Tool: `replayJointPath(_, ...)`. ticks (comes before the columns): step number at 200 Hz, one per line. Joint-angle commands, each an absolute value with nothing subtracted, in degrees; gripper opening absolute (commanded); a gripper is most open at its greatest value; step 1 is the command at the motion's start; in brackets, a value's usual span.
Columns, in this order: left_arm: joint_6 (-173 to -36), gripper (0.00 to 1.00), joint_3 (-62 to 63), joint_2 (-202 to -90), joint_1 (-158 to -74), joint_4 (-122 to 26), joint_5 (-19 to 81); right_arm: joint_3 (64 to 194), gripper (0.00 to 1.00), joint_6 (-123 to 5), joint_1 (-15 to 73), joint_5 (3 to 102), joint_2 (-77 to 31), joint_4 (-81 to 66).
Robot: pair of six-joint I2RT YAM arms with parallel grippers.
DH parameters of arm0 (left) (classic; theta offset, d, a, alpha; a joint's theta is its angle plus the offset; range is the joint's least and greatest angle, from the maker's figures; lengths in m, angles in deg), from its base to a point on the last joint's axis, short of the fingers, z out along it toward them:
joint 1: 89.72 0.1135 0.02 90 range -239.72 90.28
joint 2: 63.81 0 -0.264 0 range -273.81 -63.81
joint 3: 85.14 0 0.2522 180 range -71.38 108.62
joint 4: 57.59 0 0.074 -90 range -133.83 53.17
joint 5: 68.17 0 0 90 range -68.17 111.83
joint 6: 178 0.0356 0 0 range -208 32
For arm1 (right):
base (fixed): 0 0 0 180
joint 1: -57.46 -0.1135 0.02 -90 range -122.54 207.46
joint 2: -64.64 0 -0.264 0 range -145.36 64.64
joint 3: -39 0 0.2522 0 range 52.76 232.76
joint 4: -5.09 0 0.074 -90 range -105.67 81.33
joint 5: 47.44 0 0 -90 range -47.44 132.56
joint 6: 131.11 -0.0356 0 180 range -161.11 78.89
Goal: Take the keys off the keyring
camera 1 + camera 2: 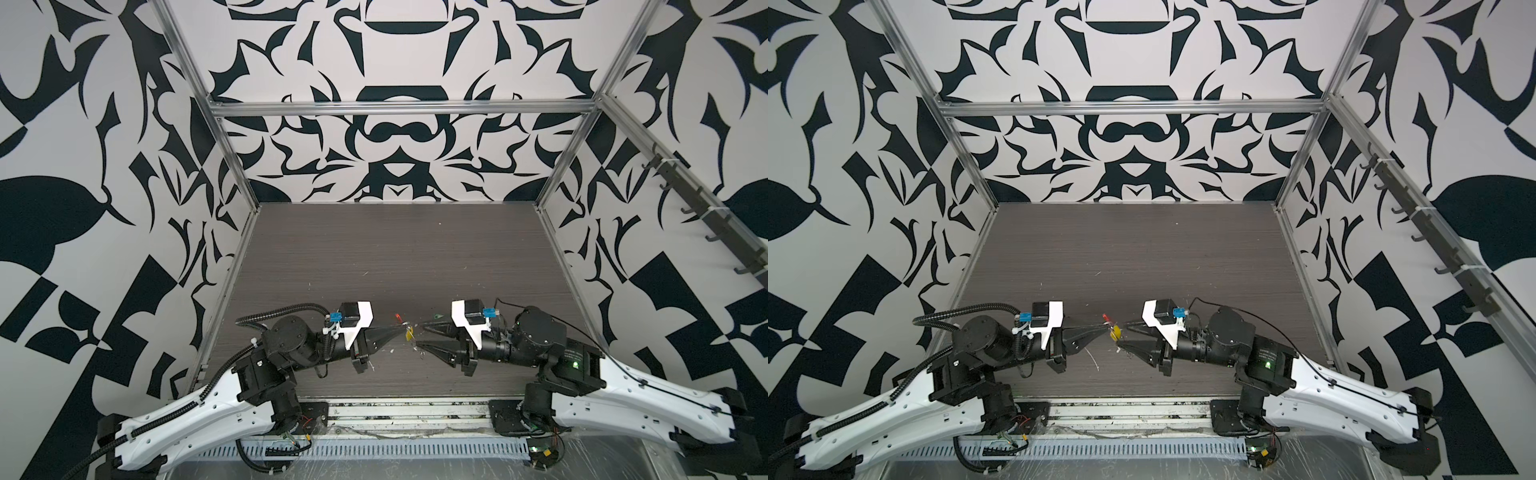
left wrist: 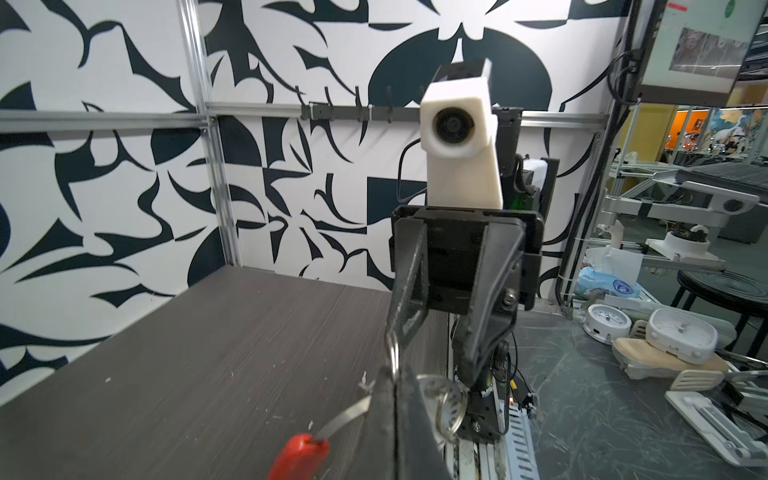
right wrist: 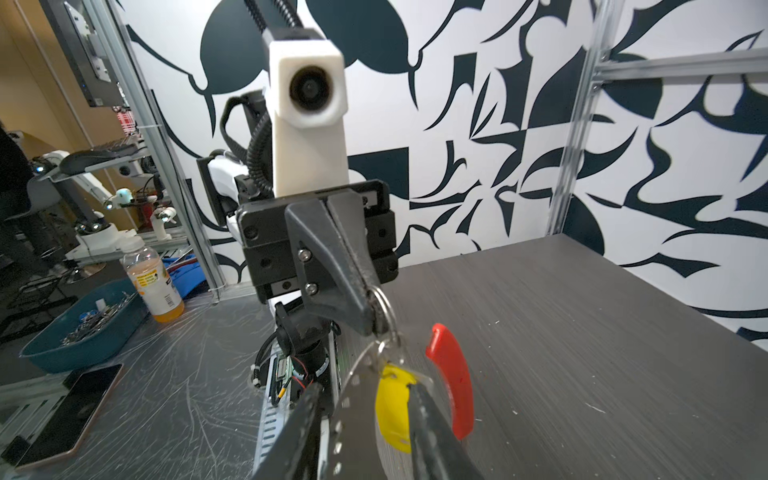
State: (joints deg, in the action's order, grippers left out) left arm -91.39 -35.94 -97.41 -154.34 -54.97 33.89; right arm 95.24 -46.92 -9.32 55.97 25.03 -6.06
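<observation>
Backdrop: black-and-white patterned walls around a dark wood-grain tabletop [image 1: 374, 257].
Left tool [image 3: 374, 320]: pinched fully closed on the keyring [image 2: 347, 417], holding it off the tabletop.
Right tool [image 1: 420, 336]: jaws partly apart, gripping nothing.
Yellow-tag key [image 3: 392, 407]: hangs from the keyring, between the right jaws, against one of them.
Red section [image 3: 453, 382]: on the keyring's rim, just beside that key.
Risk: closing on the tag alone may let it twist or slip out. A sideways pull could drag the thin keyring out of the pinch.

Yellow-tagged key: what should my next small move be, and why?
Probably close the right gripper on the yellow tag: it hangs between the open jaws, ungripped, while the left gripper pinches the keyring.
</observation>
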Motion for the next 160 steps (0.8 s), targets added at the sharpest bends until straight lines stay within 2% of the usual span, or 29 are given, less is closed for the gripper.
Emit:
replayJointPath(1,-90.48,0.0,-35.76,-97.09,-154.5,-60.77,36.58,96.24,0.38,-46.21,-9.6,52.3,26.77,-3.73)
replayJointPath(31,-90.19,0.0,-34.85,-97.71,-154.49,-59.07,37.96,98.89,0.4,-45.36,-9.62,51.56,25.71,-4.12)
replayJointPath(71,-90.28,0.0,-34.35,-97.95,-154.49,-58.39,39.23,102.89,0.4,-44.54,-9.64,55.83,20.57,-3.79)
replayJointPath(160,-90.03,0.0,-34.96,-95.84,-154.43,-57.51,37.53,104.96,0.26,-44.98,-9.7,57.74,18.42,-5.78)
